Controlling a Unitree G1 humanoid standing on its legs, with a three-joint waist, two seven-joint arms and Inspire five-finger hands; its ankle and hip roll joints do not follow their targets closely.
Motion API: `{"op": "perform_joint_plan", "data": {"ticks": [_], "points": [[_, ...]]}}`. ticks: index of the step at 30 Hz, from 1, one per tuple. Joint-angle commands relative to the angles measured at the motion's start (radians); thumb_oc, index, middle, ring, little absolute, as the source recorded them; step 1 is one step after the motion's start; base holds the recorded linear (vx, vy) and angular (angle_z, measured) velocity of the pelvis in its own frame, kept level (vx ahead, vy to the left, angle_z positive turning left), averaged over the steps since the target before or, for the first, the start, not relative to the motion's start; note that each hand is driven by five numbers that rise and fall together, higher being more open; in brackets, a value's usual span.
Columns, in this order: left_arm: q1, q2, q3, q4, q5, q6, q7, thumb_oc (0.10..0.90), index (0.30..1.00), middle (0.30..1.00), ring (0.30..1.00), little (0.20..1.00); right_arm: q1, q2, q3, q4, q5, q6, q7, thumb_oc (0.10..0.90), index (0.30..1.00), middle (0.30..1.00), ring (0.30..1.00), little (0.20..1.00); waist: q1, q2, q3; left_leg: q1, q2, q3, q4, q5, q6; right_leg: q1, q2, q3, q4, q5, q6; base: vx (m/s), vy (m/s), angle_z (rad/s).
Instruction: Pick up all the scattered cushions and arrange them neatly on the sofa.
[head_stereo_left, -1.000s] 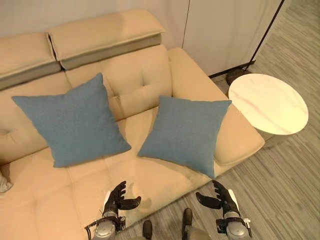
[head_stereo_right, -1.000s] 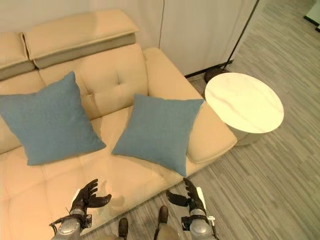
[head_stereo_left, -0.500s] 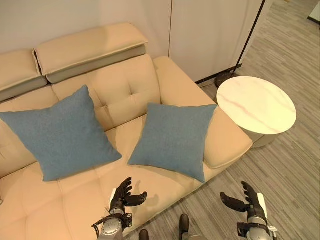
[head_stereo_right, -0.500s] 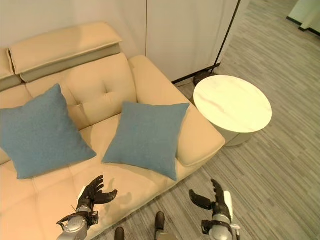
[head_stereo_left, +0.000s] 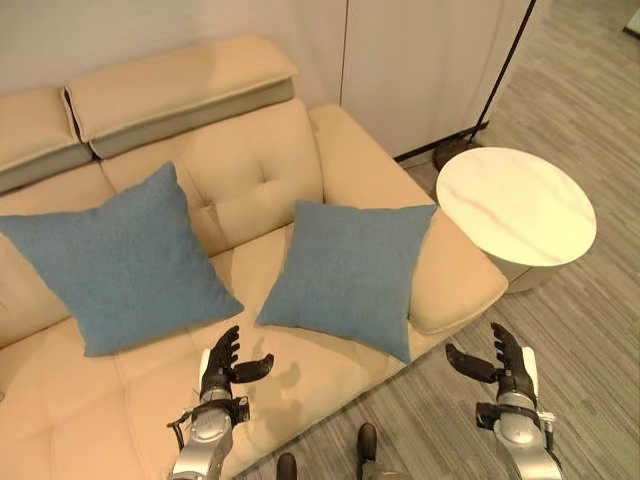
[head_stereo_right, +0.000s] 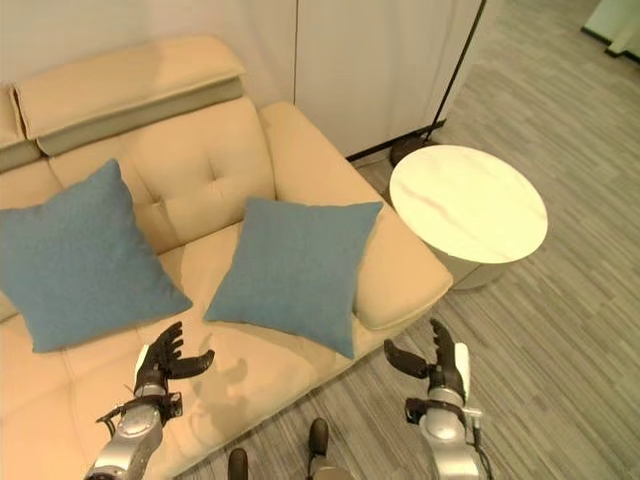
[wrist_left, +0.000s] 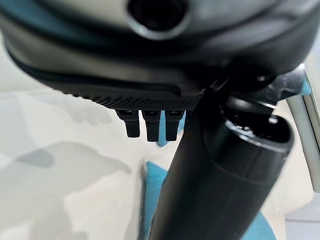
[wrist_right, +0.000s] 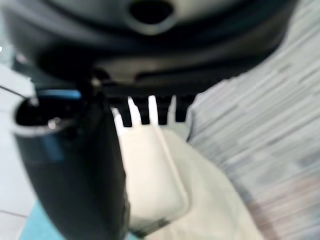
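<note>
Two blue cushions lean on the beige sofa (head_stereo_left: 260, 180). One cushion (head_stereo_left: 120, 262) rests against the backrest on the left. The other cushion (head_stereo_left: 350, 275) lies against the sofa's right armrest (head_stereo_left: 455, 285). My left hand (head_stereo_left: 222, 365) hovers over the seat's front edge, fingers spread and holding nothing. Over the floor by the sofa's front right corner, my right hand (head_stereo_left: 505, 365) is open too. The left wrist view shows straight fingers (wrist_left: 150, 125) above the seat with blue cushion (wrist_left: 155, 200) beyond. In the right wrist view the fingers (wrist_right: 145, 112) are straight over the armrest.
A round white marble side table (head_stereo_left: 515, 205) stands to the right of the sofa. A floor lamp's dark base (head_stereo_left: 452, 152) and pole sit behind it near the wall. Grey striped floor (head_stereo_left: 590, 330) stretches right of the sofa.
The camera has shifted. Both hands have risen a little; the right hand moved out to the right, from the sofa's front to the floor by its corner. The cushions have not moved.
</note>
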Motion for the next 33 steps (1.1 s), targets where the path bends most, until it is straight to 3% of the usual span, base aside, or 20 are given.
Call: {"op": "perform_joint_plan", "data": {"ticks": [1,7,17,18,19,20,27,33], "points": [[-0.177,0.05,-0.009,-0.058,-0.02,-0.132,0.055,0.8,0.9,0.9,0.9,0.9,-0.11,-0.012,-0.036,-0.008,0.039,-0.098,-0.083,0.8,0.9,0.9,0.9,0.9,0.011,-0.018,0.01,-0.069,-0.022,-0.009,-0.014,-0.025,-0.038,0.054,-0.009,0.011,0.007,-0.135,0.112,-0.08,0.018,0.2],[-0.316,0.046,-0.057,-0.059,-0.048,-0.187,0.116,0.8,0.9,0.9,0.9,0.9,-0.269,0.054,0.051,0.076,0.071,-0.11,-0.151,0.8,0.9,0.9,0.9,0.9,0.011,-0.006,0.011,-0.188,-0.042,-0.032,-0.014,0.012,-0.045,-0.054,-0.014,0.011,0.007,-0.103,0.103,-0.04,0.027,0.09],[-0.43,0.045,-0.116,-0.035,-0.073,-0.211,0.146,0.8,0.9,0.9,0.9,0.9,-0.437,0.129,0.194,0.213,0.15,-0.107,-0.11,0.8,0.9,0.9,0.9,0.9,0.035,-0.002,0.025,-0.251,-0.05,-0.043,-0.014,0.035,-0.061,-0.107,-0.025,0.002,0.007,-0.09,0.101,-0.01,0.009,0.08],[-0.43,0.045,-0.116,-0.035,-0.073,-0.211,0.146,0.8,0.9,0.9,0.9,0.9,-0.438,0.129,0.194,0.213,0.151,-0.107,-0.11,0.585,0.578,0.578,0.578,0.578,0.034,-0.002,0.026,-0.251,-0.05,-0.043,-0.014,0.035,-0.061,-0.107,-0.025,0.002,0.007,-0.09,0.101,0.0,-0.002,0.07],[-0.44,0.046,-0.119,-0.036,-0.074,-0.213,0.149,0.8,0.9,0.9,0.9,0.9,-0.449,0.139,0.211,0.218,0.16,-0.106,-0.097,0.543,0.514,0.514,0.514,0.514,0.038,-0.002,0.03,-0.255,-0.05,-0.043,-0.014,0.037,-0.062,-0.11,-0.025,0.002,0.007,-0.089,0.101,0.0,0.005,0.06],[-0.444,0.047,-0.119,-0.035,-0.074,-0.213,0.149,0.8,0.9,0.9,0.9,0.9,-0.453,0.142,0.219,0.217,0.164,-0.106,-0.09,0.4,0.3,0.3,0.3,0.3,0.039,-0.002,0.031,-0.256,-0.049,-0.043,-0.014,0.038,-0.063,-0.112,-0.025,0.001,0.007,-0.089,0.101,-0.02,0.003,0.04],[-0.444,0.053,-0.108,-0.048,-0.059,-0.21,0.142,0.8,0.9,0.9,0.9,0.9,-0.418,0.14,0.244,0.126,0.168,-0.121,-0.024,0.4,0.3,0.3,0.3,0.3,0.039,-0.015,0.031,-0.25,-0.046,-0.045,-0.014,0.04,-0.065,-0.106,-0.027,-0.008,0.007,-0.091,0.104,0.0,-0.001,0.0],[-0.375,0.047,-0.072,-0.063,-0.05,-0.192,0.114,0.8,0.9,0.9,0.9,0.9,-0.275,0.063,0.188,-0.054,0.113,-0.128,0.032,0.4,0.3,0.3,0.3,0.3,0.02,-0.035,0.011,-0.237,-0.039,-0.042,-0.014,0.03,-0.061,-0.098,-0.029,-0.01,0.007,-0.094,0.105,0.0,-0.005,0.02]]}}
